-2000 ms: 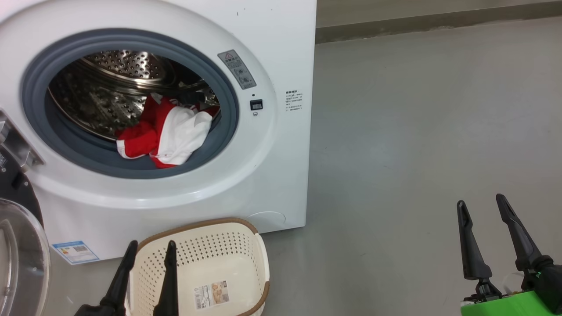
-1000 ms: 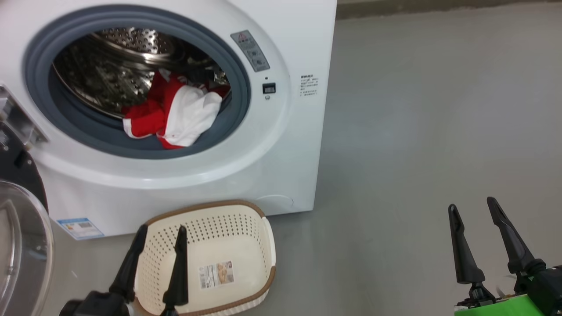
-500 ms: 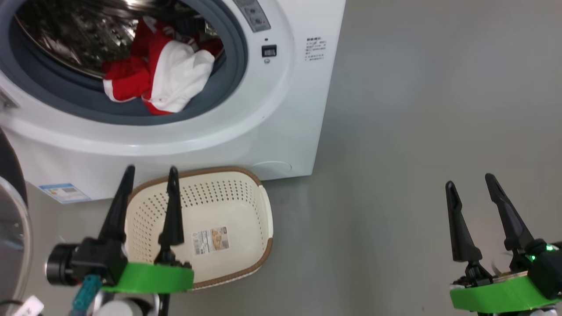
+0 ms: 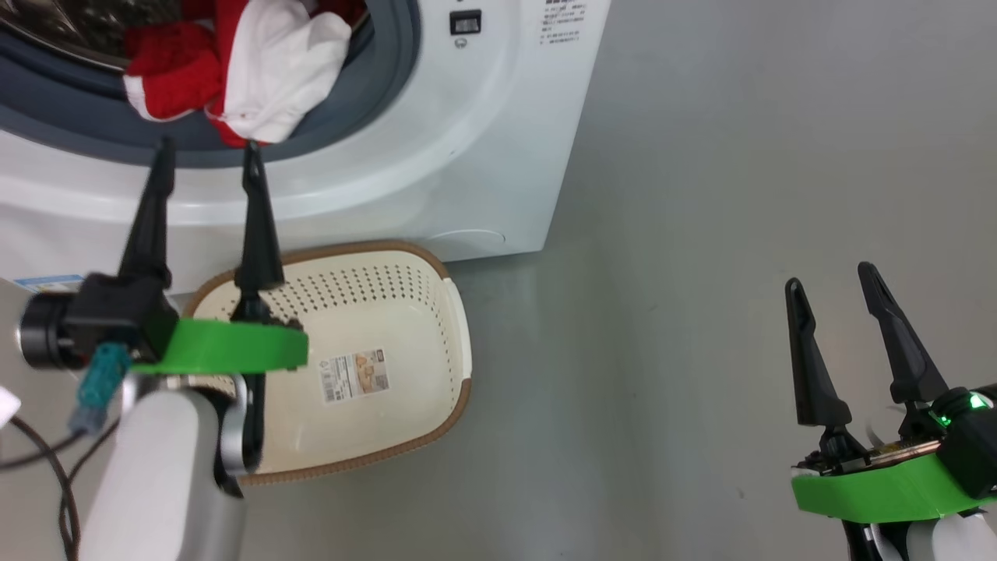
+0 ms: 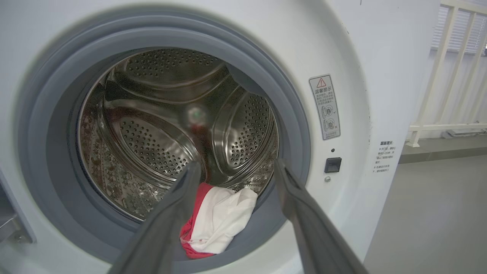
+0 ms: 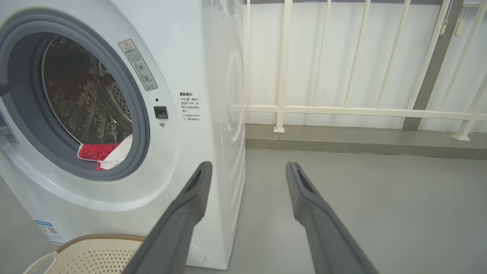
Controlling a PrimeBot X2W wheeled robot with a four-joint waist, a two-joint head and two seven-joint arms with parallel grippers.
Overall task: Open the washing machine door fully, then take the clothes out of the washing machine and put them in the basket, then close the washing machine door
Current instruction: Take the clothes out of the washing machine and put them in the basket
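The white washing machine [image 4: 467,156] stands with its round opening bare; the door itself is out of view. Red and white clothes [image 4: 234,62] lie on the grey-blue seal at the mouth of the steel drum [image 5: 159,125], also as clothes [image 5: 217,224] and clothes [image 6: 104,154]. My left gripper [image 4: 206,156] is open, its tips just below the clothes, over the machine's front rim; between its blurred fingers [image 5: 167,220] the wrist view looks into the drum. The cream basket [image 4: 389,312] sits on the floor before the machine, holding nothing. My right gripper [image 4: 829,276] hangs open over bare floor at lower right.
Grey floor [image 4: 740,195] stretches right of the machine. A white railing [image 6: 342,110] on a low kerb runs behind it. Dark cables [image 4: 47,467] trail by my left forearm. A blue sticker [image 4: 39,282] sits low on the machine's front.
The head camera has tilted down, so the machine slid up the picture. My left gripper has moved forward from in front of the basket to the drum opening's lower edge. The right gripper has shifted too, and sits a little lower.
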